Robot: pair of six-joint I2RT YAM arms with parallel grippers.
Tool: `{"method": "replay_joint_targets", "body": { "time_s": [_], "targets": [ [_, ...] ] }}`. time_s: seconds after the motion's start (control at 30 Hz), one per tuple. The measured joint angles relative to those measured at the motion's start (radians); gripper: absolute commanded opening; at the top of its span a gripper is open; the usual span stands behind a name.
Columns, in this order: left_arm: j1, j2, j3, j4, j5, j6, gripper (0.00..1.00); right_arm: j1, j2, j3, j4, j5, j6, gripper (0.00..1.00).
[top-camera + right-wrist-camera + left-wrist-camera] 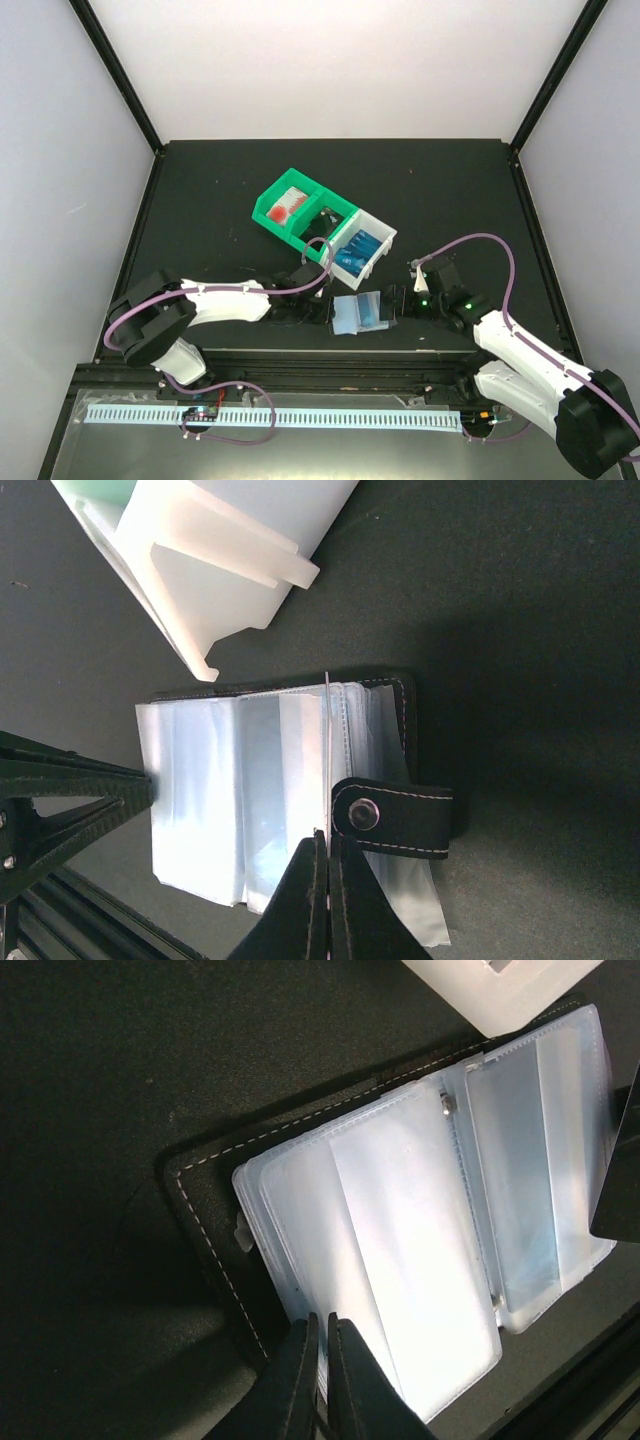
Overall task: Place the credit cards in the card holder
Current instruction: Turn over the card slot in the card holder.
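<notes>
Lower centre of the top view: left gripper [322, 1355] pressed together on a clear sleeve [400, 1260] edge of the open card holder [355, 312], black, pale sleeves fanned. Right gripper [327, 865] pinches a thin sheet [327, 750]; card or sleeve, I cannot tell. I judge this the insertion step; next I need the sleeve mouth parted.

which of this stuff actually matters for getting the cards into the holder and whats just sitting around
For the job:
- card holder, lying open
- held card, in the right gripper
- blue cards in the white bin
- left gripper, pinching a sleeve

Just lying about:
- green bin
- red thing inside it
</notes>
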Motion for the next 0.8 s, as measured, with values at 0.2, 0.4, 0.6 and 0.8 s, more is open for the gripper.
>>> {"method": "replay_joint_targets", "body": {
  "time_s": [0.2,0.4,0.6,0.8],
  "targets": [
    [0.0,-0.005,0.008,0.0,0.01,0.002,0.01,0.0,-0.01,-0.001,-0.002,0.002,0.0,0.01],
    [0.0,-0.023,0.013,0.0,0.021,0.002,0.01,0.0,-0.03,-0.001,-0.005,0.014,0.0,0.01],
    [0.0,-0.029,0.026,0.013,0.06,-0.003,0.02,0.0,-0.042,-0.001,-0.013,0.035,0.0,0.01],
    [0.0,-0.026,0.045,0.04,0.107,-0.021,0.02,0.0,-0.108,-0.001,-0.039,0.089,0.008,0.01]
  ]
}}
